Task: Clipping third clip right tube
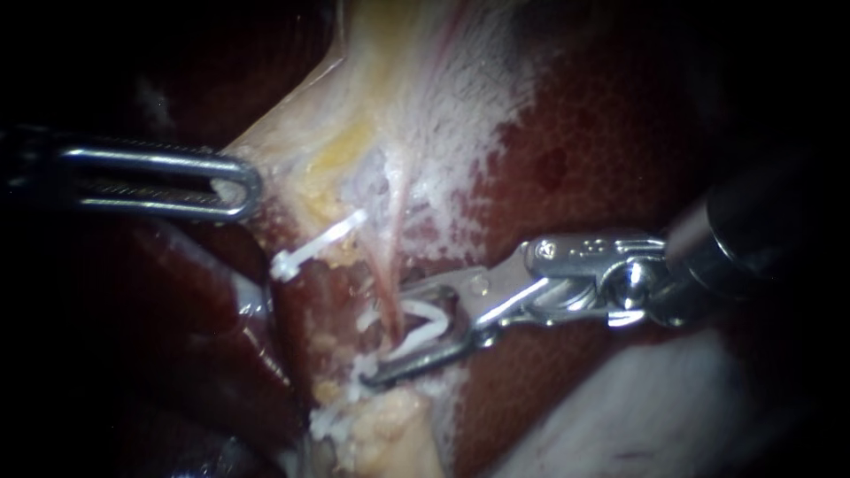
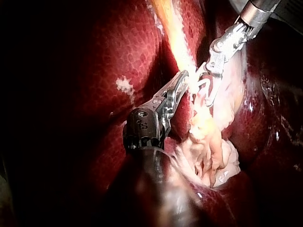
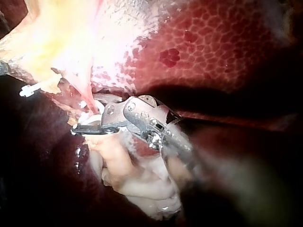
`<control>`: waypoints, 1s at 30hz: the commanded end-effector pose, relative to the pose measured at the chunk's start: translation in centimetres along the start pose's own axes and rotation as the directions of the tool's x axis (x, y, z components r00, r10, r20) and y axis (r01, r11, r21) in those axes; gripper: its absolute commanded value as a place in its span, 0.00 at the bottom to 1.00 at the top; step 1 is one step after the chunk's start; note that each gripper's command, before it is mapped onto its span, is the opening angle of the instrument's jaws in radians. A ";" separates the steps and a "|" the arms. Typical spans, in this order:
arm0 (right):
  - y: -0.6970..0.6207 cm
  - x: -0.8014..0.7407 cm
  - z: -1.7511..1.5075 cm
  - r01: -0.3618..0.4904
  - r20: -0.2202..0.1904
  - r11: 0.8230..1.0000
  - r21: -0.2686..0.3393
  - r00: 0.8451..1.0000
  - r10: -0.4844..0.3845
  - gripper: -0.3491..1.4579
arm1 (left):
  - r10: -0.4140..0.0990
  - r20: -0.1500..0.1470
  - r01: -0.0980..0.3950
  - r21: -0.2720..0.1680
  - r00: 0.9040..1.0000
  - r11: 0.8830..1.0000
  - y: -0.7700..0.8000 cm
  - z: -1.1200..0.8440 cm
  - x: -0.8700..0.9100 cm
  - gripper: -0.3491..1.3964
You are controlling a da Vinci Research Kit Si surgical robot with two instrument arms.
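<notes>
Underneath everything, the dark red liver (image 1: 602, 142) fills the field, and a pale yellowish sheet of tissue (image 1: 390, 106) is stretched over it. The left instrument (image 1: 241, 186) has its jaws clamped on that sheet's edge. The right instrument (image 1: 390, 338) straddles the thin pink right tube (image 1: 396, 212). Its jaws stand wide apart, both bearing on an open white clip (image 1: 429, 323) around the tube. Another clip (image 1: 314, 243) sits nearer the left instrument.

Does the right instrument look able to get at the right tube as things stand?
Likely yes: the right instrument's tool, holding a white clip, straddles the right tube, with the left instrument off to the side.
</notes>
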 end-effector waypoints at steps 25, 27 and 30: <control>0.02 0.08 -0.05 -0.005 -0.006 1.000 -0.006 1.000 0.005 0.37 | 0.001 -0.001 -0.001 0.002 1.000 1.000 0.00 0.01 0.01 0.00; 0.02 0.09 -0.06 -0.017 -0.006 1.000 -0.005 1.000 0.017 0.29 | 0.001 0.000 -0.001 0.002 1.000 1.000 0.00 0.01 0.02 0.00; 0.02 0.10 -0.08 -0.042 -0.007 0.999 -0.005 0.999 0.042 0.16 | 0.001 0.000 -0.001 0.002 1.000 1.000 0.00 0.01 0.02 0.00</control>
